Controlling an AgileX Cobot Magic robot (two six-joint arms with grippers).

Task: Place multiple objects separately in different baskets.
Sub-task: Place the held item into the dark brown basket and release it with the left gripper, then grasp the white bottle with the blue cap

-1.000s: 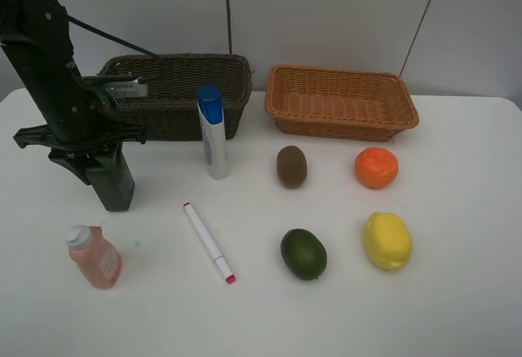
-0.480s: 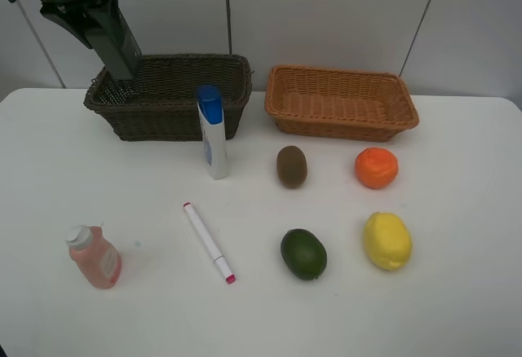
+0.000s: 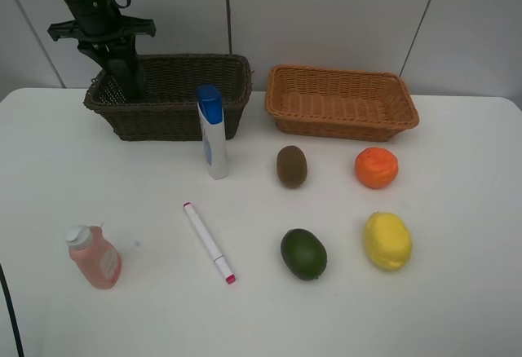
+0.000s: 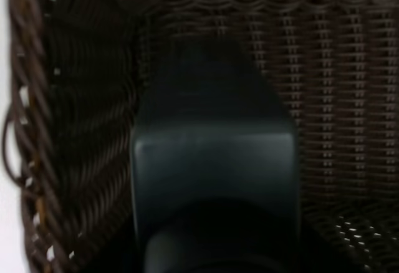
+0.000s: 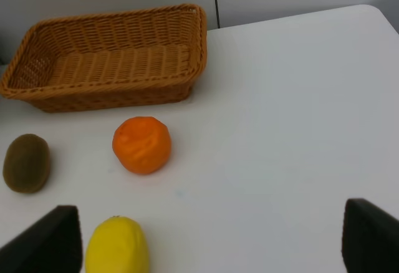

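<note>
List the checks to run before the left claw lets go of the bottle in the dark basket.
1. The dark green pump bottle is inside the dark brown basket: ok.
2. The left claw is closed on the bottle: ok.
3. The bottle's base touches the basket floor: cannot tell.
4. The bottle has room around it, with weave on all sides in the wrist view: ok.
5. The right claw is open and holds nothing: ok.

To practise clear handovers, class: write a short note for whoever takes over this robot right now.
Left gripper: shut on the dark bottle, inside the dark basket, not yet released.
Right gripper: open, empty, over the table near the lemon.
Done: nothing let go in a basket; tan basket holds nothing.
Left: tube, marker, pink bottle, kiwi, orange, lemon, green fruit, all on the table.
</note>
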